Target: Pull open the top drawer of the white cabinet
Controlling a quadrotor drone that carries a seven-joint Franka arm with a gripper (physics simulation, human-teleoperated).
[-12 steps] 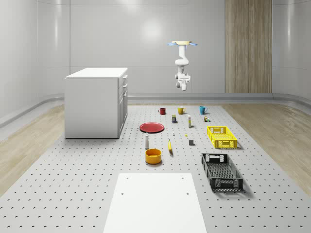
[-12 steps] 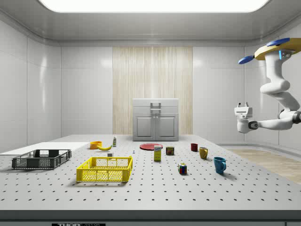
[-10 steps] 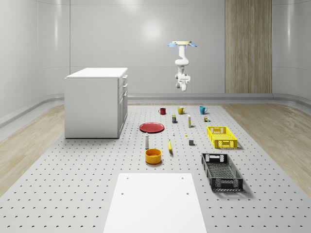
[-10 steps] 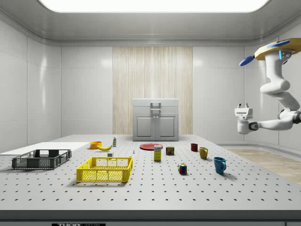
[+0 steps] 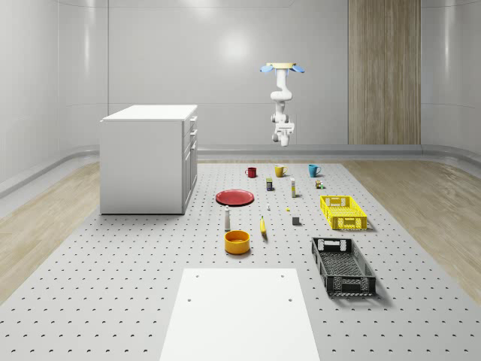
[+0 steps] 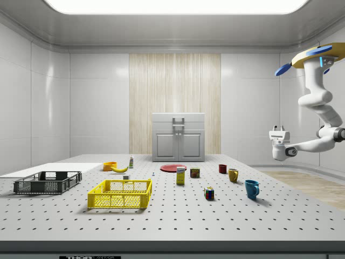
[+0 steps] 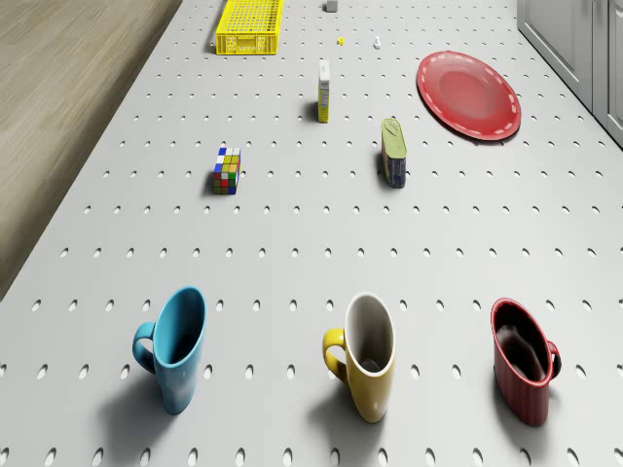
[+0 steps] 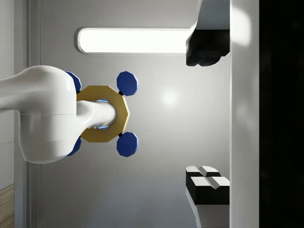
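Two fingers (image 8: pixel 205 47) of gripper (image 8: pixel 207 116) spread apart, holding nothing. Drone (image 5: pixel 282 68) hovers high above far table edge near mugs (image 7: pixel 363 355). White cabinet (image 5: pixel 149 159) well apart, top drawer (image 6: pixel 178 122) closed.

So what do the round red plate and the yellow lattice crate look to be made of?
The round red plate looks like glazed ceramic or glossy plastic: smooth face, soft highlights. The yellow lattice crate looks like moulded matte plastic: uniform colour, open grid walls.

The drone (image 5: pixel 282 68) hovers high above the counter's far edge. Its arm (image 6: pixel 318 110) hangs bent, the tool (image 6: pixel 278 131) pointing upward, fingers (image 8: pixel 205 45) spread apart.
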